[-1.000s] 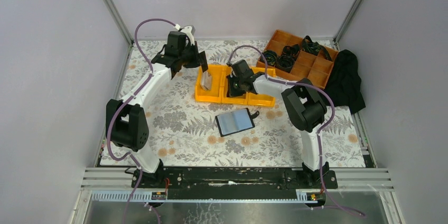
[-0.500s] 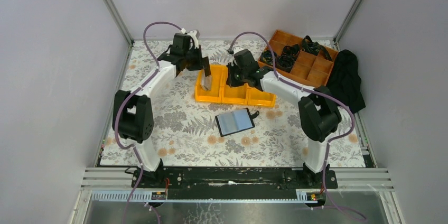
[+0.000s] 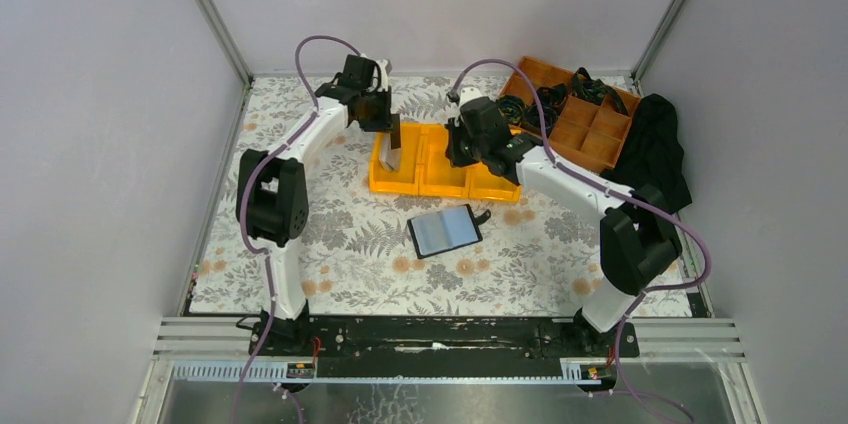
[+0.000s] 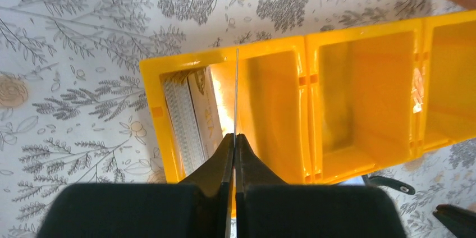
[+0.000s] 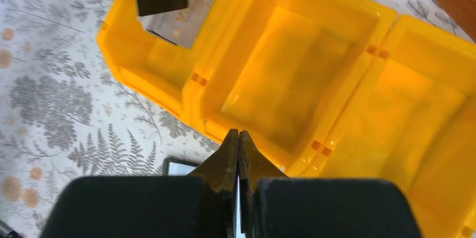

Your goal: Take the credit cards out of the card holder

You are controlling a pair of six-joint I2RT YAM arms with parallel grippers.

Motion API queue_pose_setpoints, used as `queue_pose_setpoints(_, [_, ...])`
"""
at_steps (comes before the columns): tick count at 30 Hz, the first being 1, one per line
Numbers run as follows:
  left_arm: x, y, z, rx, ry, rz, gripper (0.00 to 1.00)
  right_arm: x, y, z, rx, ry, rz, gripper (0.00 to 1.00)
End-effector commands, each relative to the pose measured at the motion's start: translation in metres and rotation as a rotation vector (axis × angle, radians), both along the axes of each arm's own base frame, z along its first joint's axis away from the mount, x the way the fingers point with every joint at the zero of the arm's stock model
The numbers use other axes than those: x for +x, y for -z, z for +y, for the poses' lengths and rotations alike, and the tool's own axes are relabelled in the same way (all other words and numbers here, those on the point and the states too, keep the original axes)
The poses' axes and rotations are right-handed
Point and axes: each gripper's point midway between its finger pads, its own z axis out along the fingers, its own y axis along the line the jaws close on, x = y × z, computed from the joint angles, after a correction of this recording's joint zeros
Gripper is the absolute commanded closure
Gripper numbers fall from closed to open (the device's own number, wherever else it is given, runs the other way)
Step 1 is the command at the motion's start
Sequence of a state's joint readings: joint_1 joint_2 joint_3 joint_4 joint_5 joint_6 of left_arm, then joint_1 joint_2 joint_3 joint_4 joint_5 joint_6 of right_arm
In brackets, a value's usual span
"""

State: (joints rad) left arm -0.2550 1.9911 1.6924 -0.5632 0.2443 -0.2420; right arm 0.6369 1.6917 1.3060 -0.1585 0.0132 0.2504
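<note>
The left gripper (image 4: 234, 137) was clamped on one credit card (image 4: 237, 92), which hung upright above the leftmost compartment of the yellow bin (image 4: 224, 56); the left wrist view showed it edge-on as a thin pale line, with its long axis running near to far and its faces turned left and right. A stack of cards (image 4: 182, 117) stood on edge just left of it in that compartment, leaning against the left wall. The right gripper (image 5: 238, 135) hung over the near rim of the middle compartment with its fingers pressed together and nothing showing beyond the tips. The card holder (image 3: 445, 231) lay open and flat on the table, near of the bin and apart from it, with its clear sleeves facing up; its long axis ran left to right, the right end turned slightly toward the far side. The table cover (image 3: 340, 244) was white, printed with grey ferns and tan flowers. A brown tray (image 3: 590, 139) with compartments holding black items sat at the far right; a black cloth (image 3: 655, 154) lay just right of it. Pale grey walls (image 3: 100, 94) with metal posts (image 3: 210, 14) closed in the table on three sides.
</note>
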Motion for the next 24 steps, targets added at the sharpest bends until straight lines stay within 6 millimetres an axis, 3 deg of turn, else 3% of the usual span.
queue_pose_setpoints(1, [-0.013,0.005,0.000,0.061,0.038,0.054,1.00,-0.005,-0.010,-0.019,-0.051,0.039,-0.054,1.00])
queue_pose_setpoints(17, [-0.023,0.032,0.004,0.183,0.076,0.210,1.00,-0.013,0.000,-0.027,-0.051,0.044,-0.045,0.99])
queue_pose_setpoints(24, [-0.005,0.044,0.003,0.201,0.073,0.239,1.00,-0.011,-0.004,-0.031,-0.059,0.050,-0.057,0.98])
